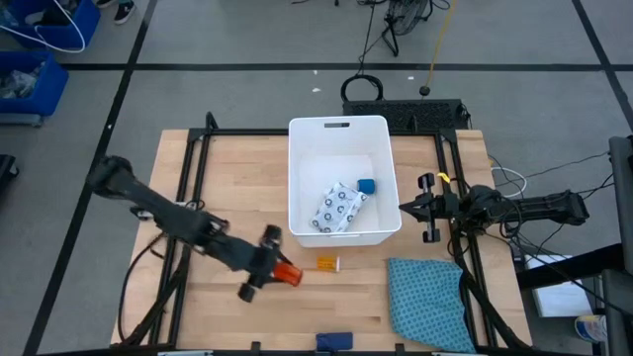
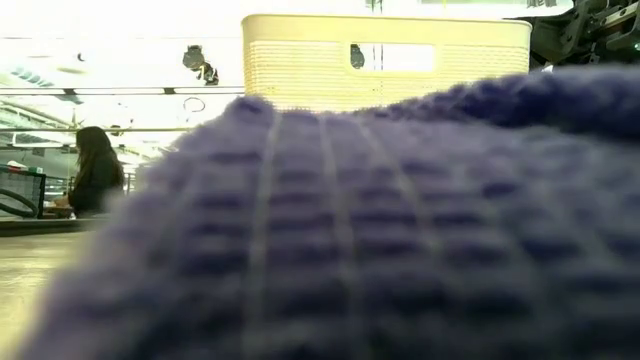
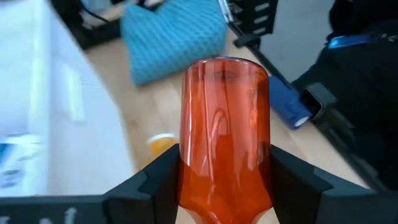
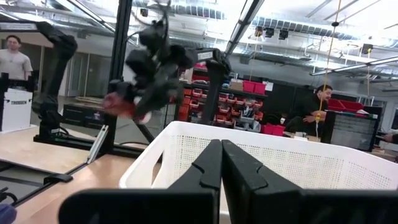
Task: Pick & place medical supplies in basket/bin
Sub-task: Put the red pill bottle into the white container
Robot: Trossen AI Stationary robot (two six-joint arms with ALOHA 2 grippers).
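My left gripper [image 1: 279, 269] is shut on an orange pill bottle [image 3: 224, 130] above the table's near middle, just left of the near left corner of the white bin [image 1: 336, 133]. The right wrist view shows this gripper [image 4: 140, 93] raised in the air. In the bin lie a white dark-patterned packet [image 1: 338, 210] and a small blue cube [image 1: 366, 185]. A second orange bottle [image 1: 327, 263] lies on its side on the table before the bin. A dark blue bar [image 1: 334, 340] lies at the near edge. My right gripper [image 1: 427, 208] waits shut beside the bin's right wall. My left gripper pinches the orange bottle's two sides [image 3: 186, 168] between its two fingers [image 3: 155, 183], toward the bottle's near end. The fingers slant down from the table's left and lie along the bottle, whose free end [image 3: 225, 68] sticks out ahead. The bottle is lifted clear of the table.
A teal patterned cloth [image 1: 427, 302] lies at the near right corner. Black frame rails [image 1: 188, 178] run along both sides of the table. The blue bar [image 2: 350, 230] fills most of the low view, with the bin [image 2: 385, 60] behind it. People [image 2: 95, 170] are in the room beyond.
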